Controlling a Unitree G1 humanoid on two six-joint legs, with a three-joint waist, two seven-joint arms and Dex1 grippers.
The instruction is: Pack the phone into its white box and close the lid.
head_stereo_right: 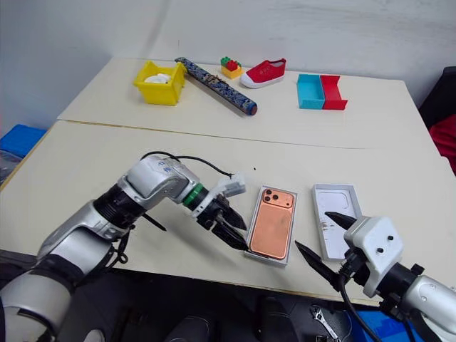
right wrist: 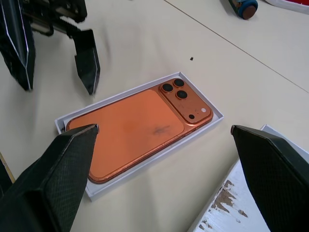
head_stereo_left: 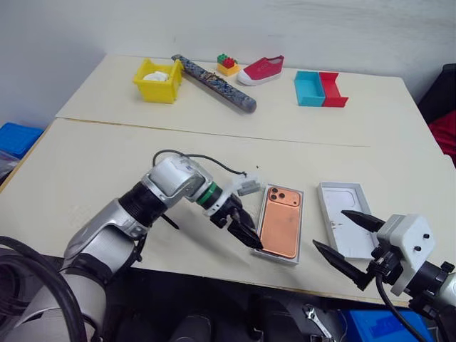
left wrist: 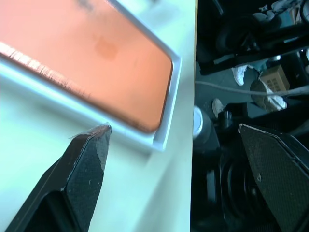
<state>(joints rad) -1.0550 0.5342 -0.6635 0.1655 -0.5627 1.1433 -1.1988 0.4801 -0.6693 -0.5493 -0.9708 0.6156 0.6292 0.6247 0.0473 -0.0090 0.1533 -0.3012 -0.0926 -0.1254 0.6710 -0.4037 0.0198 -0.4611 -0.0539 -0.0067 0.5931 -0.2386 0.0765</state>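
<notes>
The orange phone (head_stereo_left: 279,222) lies back up inside the white box (head_stereo_left: 300,226), near the table's front edge, its camera cluster at the far end. My left gripper (head_stereo_left: 244,228) is open, its fingers (left wrist: 89,164) just off the box's near left corner, not touching the phone. The lid (head_stereo_left: 340,199) lies inside up on the table right of the box, white with brown scuffs. My right gripper (head_stereo_left: 330,228) is open and empty. It hovers over the lid's near end and looks across at the phone (right wrist: 130,130).
On the far table stand a yellow bin (head_stereo_left: 158,80), a patterned tube (head_stereo_left: 214,82), toy bricks (head_stereo_left: 227,65), a red shoe (head_stereo_left: 261,70) and blue and red bins (head_stereo_left: 320,89). A seam separates the two tables. The box sits close to the front edge.
</notes>
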